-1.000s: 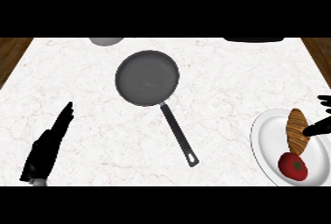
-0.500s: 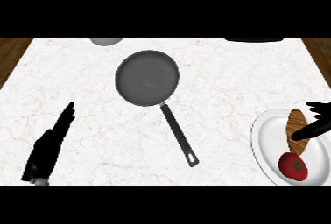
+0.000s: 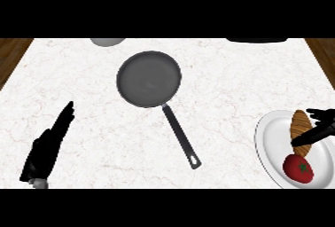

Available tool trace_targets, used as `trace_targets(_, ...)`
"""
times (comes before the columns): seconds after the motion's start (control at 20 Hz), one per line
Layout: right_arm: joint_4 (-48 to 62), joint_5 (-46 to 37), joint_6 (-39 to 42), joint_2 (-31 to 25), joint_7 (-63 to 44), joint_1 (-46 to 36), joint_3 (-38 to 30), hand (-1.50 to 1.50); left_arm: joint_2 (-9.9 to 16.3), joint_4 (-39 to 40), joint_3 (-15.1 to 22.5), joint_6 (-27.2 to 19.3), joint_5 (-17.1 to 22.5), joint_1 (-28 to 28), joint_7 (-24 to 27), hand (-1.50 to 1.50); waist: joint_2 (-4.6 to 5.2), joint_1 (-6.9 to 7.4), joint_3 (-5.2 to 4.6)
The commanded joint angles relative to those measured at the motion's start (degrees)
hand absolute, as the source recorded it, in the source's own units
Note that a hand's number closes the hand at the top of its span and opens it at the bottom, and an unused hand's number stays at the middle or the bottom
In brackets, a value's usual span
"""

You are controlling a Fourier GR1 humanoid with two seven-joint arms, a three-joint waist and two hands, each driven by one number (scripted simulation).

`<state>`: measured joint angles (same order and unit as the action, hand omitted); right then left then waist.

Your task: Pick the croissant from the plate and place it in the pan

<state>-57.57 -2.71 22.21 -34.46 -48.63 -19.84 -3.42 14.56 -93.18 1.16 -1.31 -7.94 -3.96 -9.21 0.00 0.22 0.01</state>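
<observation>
The right hand (image 3: 317, 128) reaches in from the right edge, fingers curling about the croissant (image 3: 300, 127), which lies on the white plate (image 3: 268, 142) beside a tomato (image 3: 298, 168). The left hand (image 3: 49, 144) rests released on the counter (image 3: 229, 84), fingers straight. The pan (image 3: 149, 79) sits well apart.
</observation>
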Motion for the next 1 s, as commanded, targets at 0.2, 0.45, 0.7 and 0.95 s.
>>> trace_targets(0.2,2.18,-4.93,-5.17,4.92,5.35,-0.49,-1.79,1.50,-1.08,0.78,-1.29,1.70,-1.21,-0.73,2.14,0.00,0.00,0.01,0.00)
trace_targets(0.45,7.96,-2.82,-3.31,4.95,7.91,-4.50,-4.88,1.50,-3.48,-0.38,0.21,-0.20,-2.89,0.30,-0.16,0.00,0.07,0.18,0.01)
trace_targets(0.7,2.84,-2.87,-4.98,6.43,7.74,-0.05,-6.19,1.50,-2.43,0.35,-2.29,1.83,-2.24,-0.37,0.64,0.00,0.00,-0.05,0.00)
trace_targets(0.95,-0.42,-14.18,-0.66,3.81,17.14,-9.28,6.75,1.50,-2.78,0.39,-0.03,2.59,-2.41,1.65,1.40,0.00,1.27,4.87,0.10)
